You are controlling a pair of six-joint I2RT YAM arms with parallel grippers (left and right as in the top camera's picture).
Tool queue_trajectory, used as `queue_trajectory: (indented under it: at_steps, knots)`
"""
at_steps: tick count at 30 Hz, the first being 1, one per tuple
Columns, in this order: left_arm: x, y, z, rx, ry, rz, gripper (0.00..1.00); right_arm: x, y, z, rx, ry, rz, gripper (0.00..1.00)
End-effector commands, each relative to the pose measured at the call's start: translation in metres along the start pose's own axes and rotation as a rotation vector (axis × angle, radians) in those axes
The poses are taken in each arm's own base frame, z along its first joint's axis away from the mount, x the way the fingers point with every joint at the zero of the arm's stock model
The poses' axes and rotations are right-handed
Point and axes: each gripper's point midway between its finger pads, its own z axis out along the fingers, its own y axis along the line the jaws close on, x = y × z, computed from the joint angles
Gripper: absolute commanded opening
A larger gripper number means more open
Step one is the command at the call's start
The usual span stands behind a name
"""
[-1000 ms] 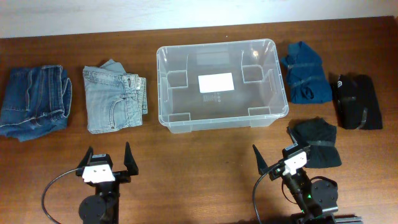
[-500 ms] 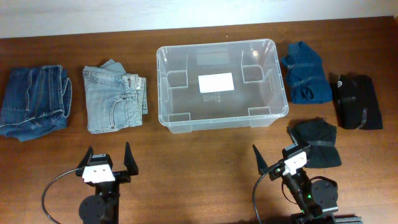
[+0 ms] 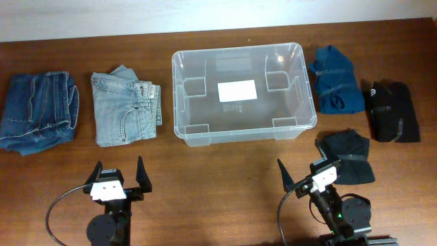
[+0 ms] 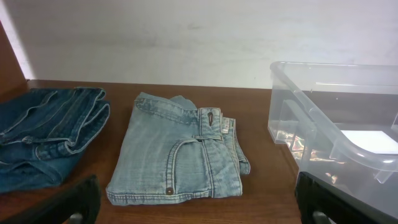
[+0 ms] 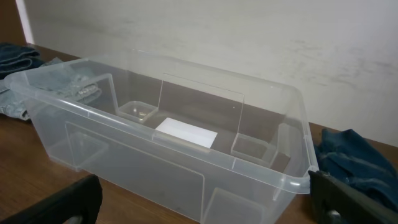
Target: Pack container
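The container [image 3: 239,135], a clear tub with a white label [image 3: 236,90] on its base, stood empty at the middle of the wooden tabletop [image 3: 225,178], towards the far edge. To its left lay folded light-blue jeans [image 3: 124,109] and, further left, folded dark-blue jeans [image 3: 37,111]. Just to its right lay a folded blue garment [image 3: 335,80], with a black garment [image 3: 391,111] beyond that. Another black garment [image 3: 349,157] lay nearer the front, beside the right arm. The left end effector [image 3: 119,171] and the right end effector [image 3: 314,171] sat at the near edge, apart from everything, each with its jaws spread wide and holding nothing.
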Motion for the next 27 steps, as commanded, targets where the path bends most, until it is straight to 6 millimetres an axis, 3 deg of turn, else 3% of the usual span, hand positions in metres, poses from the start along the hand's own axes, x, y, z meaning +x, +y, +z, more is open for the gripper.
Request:
queue_trajectory:
  at_steps: [1,20,27]
  knots:
    - [0.001,0.0002,-0.0002,0.002,0.0,0.018,0.99,0.0027,-0.0024,-0.0002,0.012,0.005,0.013,0.98]
    - [0.0007,0.0002,-0.0002,0.002,0.0,0.018,0.99,0.0026,-0.0024,-0.0002,0.012,0.005,0.013,0.98]
    - [0.0007,0.0002,-0.0002,0.002,0.0,0.018,0.99,-0.001,0.0065,-0.0004,-0.04,-0.012,0.011,0.98]
